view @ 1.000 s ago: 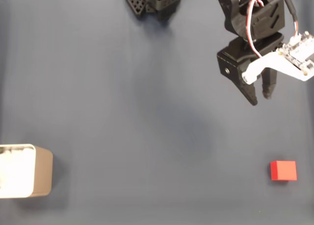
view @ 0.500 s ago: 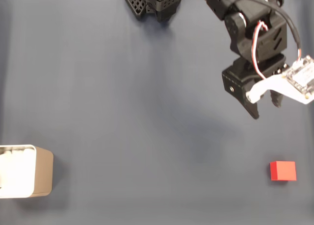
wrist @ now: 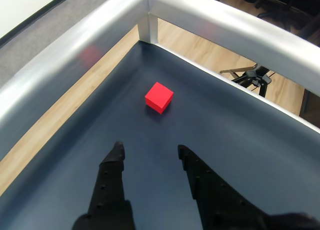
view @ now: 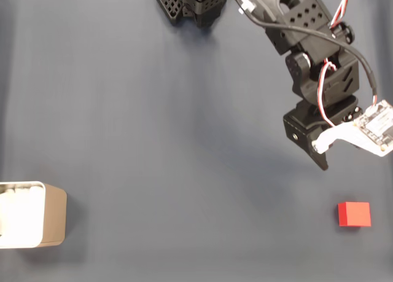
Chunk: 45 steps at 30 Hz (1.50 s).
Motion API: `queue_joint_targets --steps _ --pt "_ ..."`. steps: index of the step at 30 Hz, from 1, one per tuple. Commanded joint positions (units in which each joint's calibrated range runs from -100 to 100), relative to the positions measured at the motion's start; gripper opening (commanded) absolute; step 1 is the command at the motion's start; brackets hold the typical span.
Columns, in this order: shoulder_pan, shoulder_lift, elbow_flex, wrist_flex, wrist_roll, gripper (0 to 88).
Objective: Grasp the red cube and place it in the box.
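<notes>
Half the box [view: 54, 214] is cut off at the fixed view's left edge.

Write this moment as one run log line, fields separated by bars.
phase: approach | gripper: open, empty | red cube: on table, ahead of gripper | box: far left

The red cube [wrist: 159, 96] looked matt and smooth, the gripper [wrist: 150, 151] was black matt plastic with small dimples along its fingers, the table [view: 153, 141] wore a dark blue, faintly woven cloth, and the rail [wrist: 220, 19] around it gleamed as brushed metal.
</notes>
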Motion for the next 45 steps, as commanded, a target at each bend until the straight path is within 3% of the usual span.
queue_joint_targets --steps 1,31,45 --pt "-0.5 0.6 -2.8 -3.4 -0.3 27.4" --pt "0.1 23.0 -21.4 -10.8 -1.2 39.5" --pt "0.5 30.5 -26.9 -12.8 -1.1 41.1"
